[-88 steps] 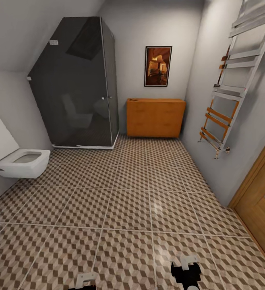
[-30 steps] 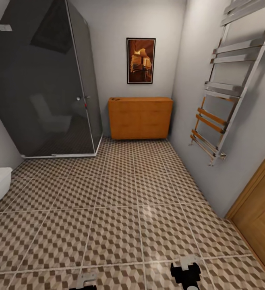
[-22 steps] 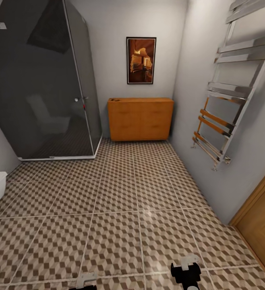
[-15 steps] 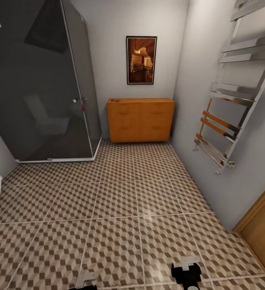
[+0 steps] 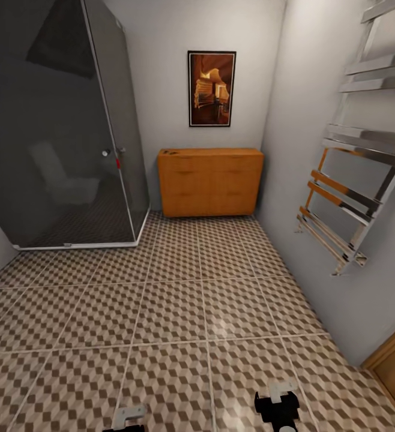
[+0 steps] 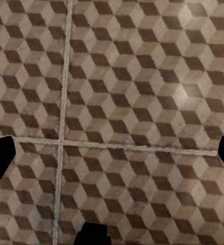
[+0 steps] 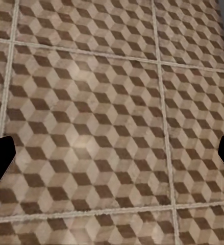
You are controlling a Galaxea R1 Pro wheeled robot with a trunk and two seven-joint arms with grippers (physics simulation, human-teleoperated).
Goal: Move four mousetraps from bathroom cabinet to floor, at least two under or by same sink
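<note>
Cabinet (image 5: 210,182) far ahead across bathroom floor (image 5: 179,312); both hands apparently spread, empty. Risk: clipping towel rail (image 5: 347,198) if steered wide right.

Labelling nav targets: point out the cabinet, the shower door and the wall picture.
cabinet (image 5: 210,183), head view, middle of its drawer fronts.
shower door (image 5: 47,138), head view, dark glass panel.
wall picture (image 5: 211,89), head view, centre of the framed print.

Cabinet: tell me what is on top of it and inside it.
On the cabinet top, near its left end, lie small dark flat shapes, too small to identify. Its drawer fronts are shut, so the inside is hidden.
</note>
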